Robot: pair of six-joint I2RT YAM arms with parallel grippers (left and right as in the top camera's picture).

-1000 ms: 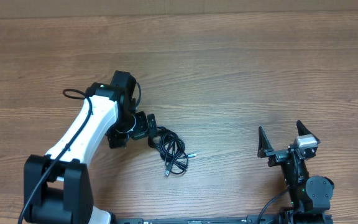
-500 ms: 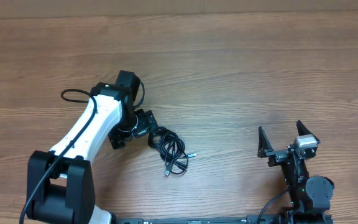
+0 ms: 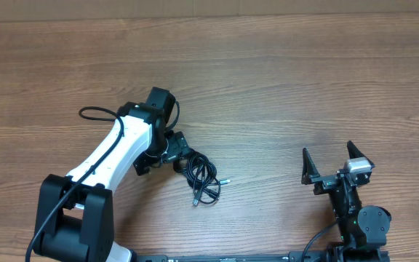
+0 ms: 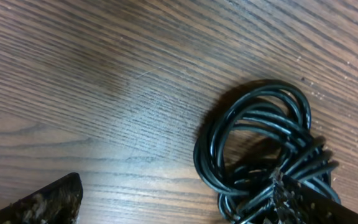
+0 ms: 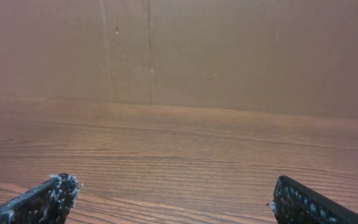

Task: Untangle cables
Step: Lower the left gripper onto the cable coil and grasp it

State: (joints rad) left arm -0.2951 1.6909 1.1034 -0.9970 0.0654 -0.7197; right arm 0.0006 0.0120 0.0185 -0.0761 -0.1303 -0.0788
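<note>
Left pincer [image 4: 176,208]: released, jaws spread wide, low over the desk [image 3: 268,87]
Cables [image 4: 260,155]: one coiled black bundle on the desk, at one finger's tip, not grasped
Right pincer [image 3: 332,164]: released, empty, well apart from the cables
Room: open desk surface beyond the bundle to the far edge

The overhead view is evenly and softly lit and sharp across the frame. The table [image 3: 268,73] shows no glare, and the left arm [image 3: 111,156] casts only a faint shadow close beside it. The left wrist view is close and darker along the bottom. A pale sheen lies on the wood at upper centre, and thin white highlights run along the glossy cables [image 4: 253,143], with a soft shadow at their upper left. The left fingertip [image 4: 48,202] at lower left is dark and blurred. The right wrist view is warm, dull and soft, and the right fingertips [image 5: 42,199] are out of focus in the bottom corners.
</note>
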